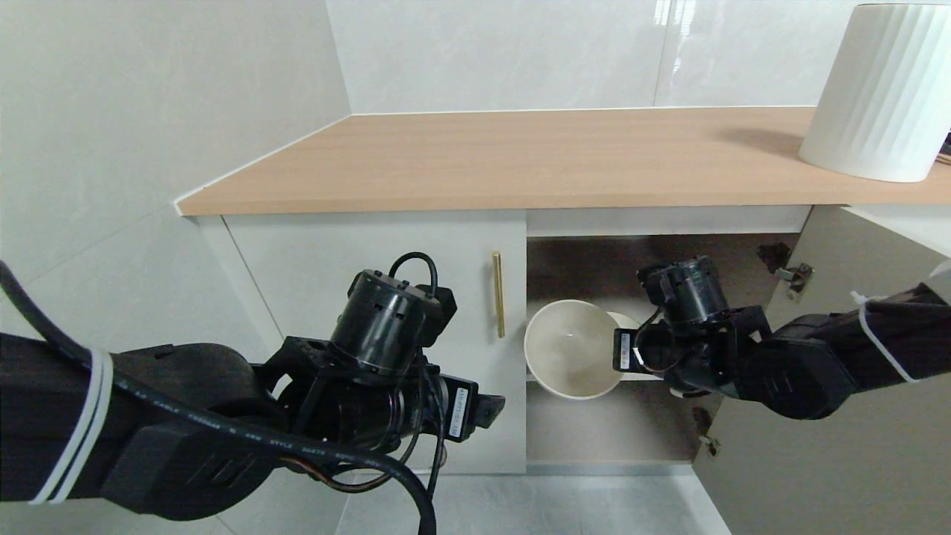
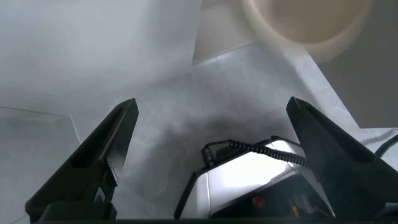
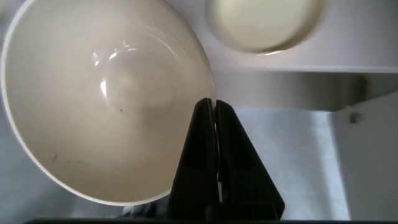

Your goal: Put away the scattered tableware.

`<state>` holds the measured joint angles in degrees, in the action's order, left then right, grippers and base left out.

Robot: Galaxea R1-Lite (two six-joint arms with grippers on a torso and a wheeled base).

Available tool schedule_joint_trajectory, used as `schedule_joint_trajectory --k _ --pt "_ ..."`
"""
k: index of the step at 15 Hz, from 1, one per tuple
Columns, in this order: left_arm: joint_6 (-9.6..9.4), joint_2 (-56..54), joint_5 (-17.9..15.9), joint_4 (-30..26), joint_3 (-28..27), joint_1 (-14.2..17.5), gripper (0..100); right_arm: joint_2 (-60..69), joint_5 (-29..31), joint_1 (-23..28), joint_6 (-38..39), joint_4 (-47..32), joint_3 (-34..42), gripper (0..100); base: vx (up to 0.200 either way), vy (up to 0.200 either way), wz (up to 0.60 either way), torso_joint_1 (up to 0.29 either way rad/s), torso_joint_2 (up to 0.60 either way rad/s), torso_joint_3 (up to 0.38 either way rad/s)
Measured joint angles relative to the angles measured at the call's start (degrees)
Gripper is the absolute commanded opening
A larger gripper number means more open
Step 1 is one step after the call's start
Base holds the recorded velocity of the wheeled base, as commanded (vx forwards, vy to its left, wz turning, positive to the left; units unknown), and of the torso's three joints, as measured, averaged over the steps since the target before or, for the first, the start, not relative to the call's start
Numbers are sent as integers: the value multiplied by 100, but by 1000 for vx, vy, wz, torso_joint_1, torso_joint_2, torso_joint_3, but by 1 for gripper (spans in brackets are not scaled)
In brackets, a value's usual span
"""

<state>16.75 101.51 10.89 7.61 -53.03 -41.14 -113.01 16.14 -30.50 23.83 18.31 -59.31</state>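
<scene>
The bowl (image 1: 572,349) is a glossy, plain cream, and the small dish (image 3: 264,25) beyond it is the same cream. The left claw (image 2: 211,106) and the right claw (image 3: 216,109) are both matte black. The tabletop (image 1: 520,156) is light wood with a fine straight grain. At its far right stands a white container (image 1: 884,89) with vertical ribs. The cabinet door (image 1: 371,267) is plain white, its handle (image 1: 498,293) brass-gold. The floor (image 2: 186,93) is pale grey, faintly marbled.

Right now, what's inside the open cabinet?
A pale dish sits on its shelf. The bowl in the right hand hides part of that dish and the shelf behind.
</scene>
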Motion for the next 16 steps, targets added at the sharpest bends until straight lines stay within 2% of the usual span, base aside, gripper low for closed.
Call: schedule_joint_trajectory --k 5,11,16 --pt "-9 -24 0 -9 37 0 100 -557 180 600 138 700 -138 0 0 0 0 0 0 0" --pt "-9 -24 0 -6 46 -1 100 -1158 400 1076 169 723 -762 0 0 0 0 0 0 0" --pt "-11 -24 0 -6 48 0 100 -1545 408 1209 158 714 -1200 0 0 0 0 0 0 0"
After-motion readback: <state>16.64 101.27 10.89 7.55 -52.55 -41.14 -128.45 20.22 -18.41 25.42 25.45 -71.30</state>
